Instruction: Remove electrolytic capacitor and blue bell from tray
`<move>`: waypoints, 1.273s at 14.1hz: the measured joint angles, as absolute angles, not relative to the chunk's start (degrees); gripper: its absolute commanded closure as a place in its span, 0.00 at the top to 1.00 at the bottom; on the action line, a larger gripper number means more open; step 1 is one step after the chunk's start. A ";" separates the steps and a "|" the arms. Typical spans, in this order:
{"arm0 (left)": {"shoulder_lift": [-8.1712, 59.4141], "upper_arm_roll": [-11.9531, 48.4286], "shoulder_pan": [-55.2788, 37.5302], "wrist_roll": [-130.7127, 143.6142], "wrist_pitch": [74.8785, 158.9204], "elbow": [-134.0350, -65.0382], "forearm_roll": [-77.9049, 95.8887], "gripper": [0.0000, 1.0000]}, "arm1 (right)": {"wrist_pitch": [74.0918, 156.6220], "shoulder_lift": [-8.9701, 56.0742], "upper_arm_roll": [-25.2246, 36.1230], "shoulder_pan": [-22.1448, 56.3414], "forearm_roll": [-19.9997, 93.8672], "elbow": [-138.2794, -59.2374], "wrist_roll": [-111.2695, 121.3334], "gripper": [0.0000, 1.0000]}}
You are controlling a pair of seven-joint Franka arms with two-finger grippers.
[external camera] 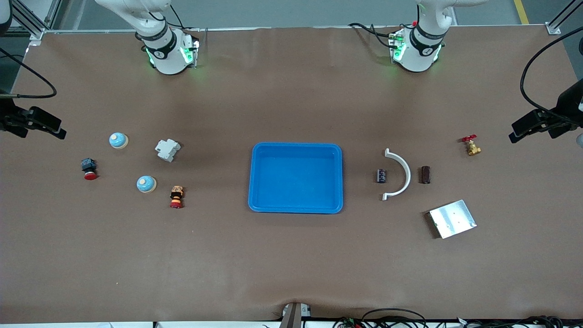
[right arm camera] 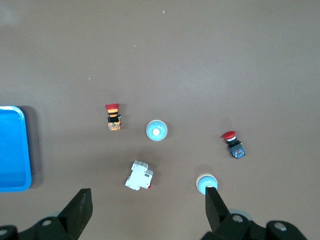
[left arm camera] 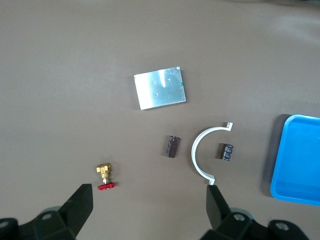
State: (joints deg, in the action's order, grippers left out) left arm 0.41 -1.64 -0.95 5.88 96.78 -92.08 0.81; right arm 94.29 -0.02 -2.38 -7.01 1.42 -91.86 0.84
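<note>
A black capacitor lies toward the left arm's end, beside a white curved bracket. A dark brown cylinder lies just past the bracket. Two light blue bells sit toward the right arm's end. In the right wrist view one bell shows whole and the second bell is partly hidden by a fingertip. The blue tray is mid-table. My left gripper hangs open high over bare table near the brass valve. My right gripper hangs open high over the white breaker's area. Both grippers show in the front view.
Near the capacitor lie a metal plate and a brass valve with a red handle. Near the bells are a white breaker, a red push button and a red-and-orange switch. My black grippers with cables overhang both table ends.
</note>
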 measured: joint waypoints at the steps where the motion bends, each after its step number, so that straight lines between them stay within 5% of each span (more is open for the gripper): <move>1: -0.25 -1.52 -0.95 5.81 97.10 -92.88 0.81 1.00 | 94.49 -0.27 -2.39 -7.01 1.42 -91.86 0.85 1.00; 7: -6.20 -0.06 -0.90 5.78 102.06 -101.06 0.81 1.00 | 94.61 -0.47 -2.40 -7.01 1.42 -92.10 0.88 1.00; 18: -4.34 -0.10 -0.82 5.78 98.78 -98.15 0.81 1.00 | 94.63 -0.47 -2.39 -7.01 1.42 -92.99 0.89 1.00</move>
State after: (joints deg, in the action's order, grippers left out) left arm -4.34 -0.10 -0.82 5.78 98.78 -98.15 0.81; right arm 94.63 -0.47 -2.39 -7.01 1.42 -92.99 0.89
